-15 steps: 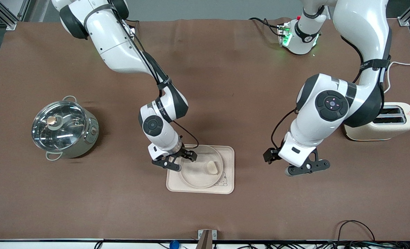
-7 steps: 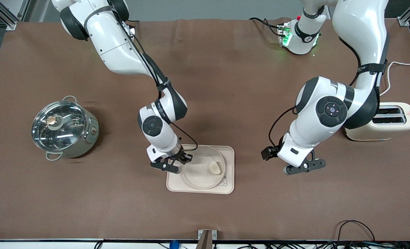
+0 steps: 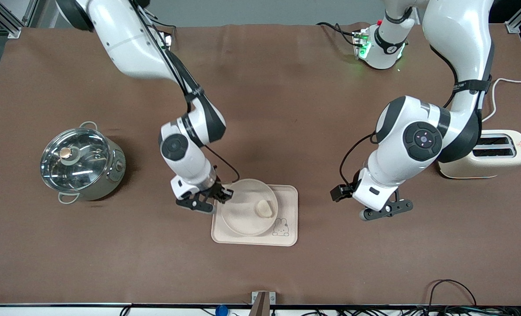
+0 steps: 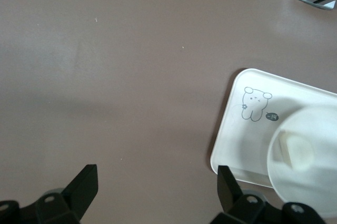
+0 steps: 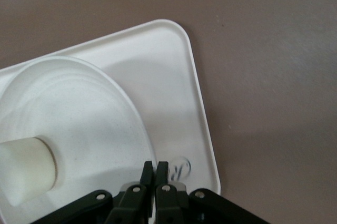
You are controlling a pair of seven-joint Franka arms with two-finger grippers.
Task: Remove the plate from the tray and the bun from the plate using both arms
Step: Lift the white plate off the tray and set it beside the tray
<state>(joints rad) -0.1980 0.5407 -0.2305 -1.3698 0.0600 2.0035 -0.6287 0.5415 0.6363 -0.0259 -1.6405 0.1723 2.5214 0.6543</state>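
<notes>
Reading the front view as a clock face, my right hand (image 3: 223,195) sits at the nine to ten o'clock edge of the plate (image 3: 238,210). Its fingers are pressed together on the plate's raised rim, pinching it. In my right wrist view the two fingertips meet with almost no gap on that rim.

The plate lies over the cream tray (image 3: 251,240), filling its nine o'clock half and crossing the tray's edge around eleven o'clock. It casts a soft shadow on the tray's floor. I cannot tell whether the whole plate is clear of the tray or only the side I hold.

The bun (image 3: 264,208) lies in the plate, near the rim at three o'clock, well apart from my fingers. A small rabbit drawing (image 3: 280,227) shows on the bare tray at about five o'clock from the plate, just beside its rim.

My left hand (image 3: 385,212) waits over bare brown tabletop (image 3: 287,109), at three o'clock from the tray and well apart from it. Its fingers are spread wide and hold nothing. My left wrist view shows the two finger ends far apart, with the tray and the plate off toward one corner.

A steel pot with a glass lid (image 3: 80,163) stands toward the right arm's end of the tabletop. A cream toaster (image 3: 484,153) stands toward the left arm's end.
</notes>
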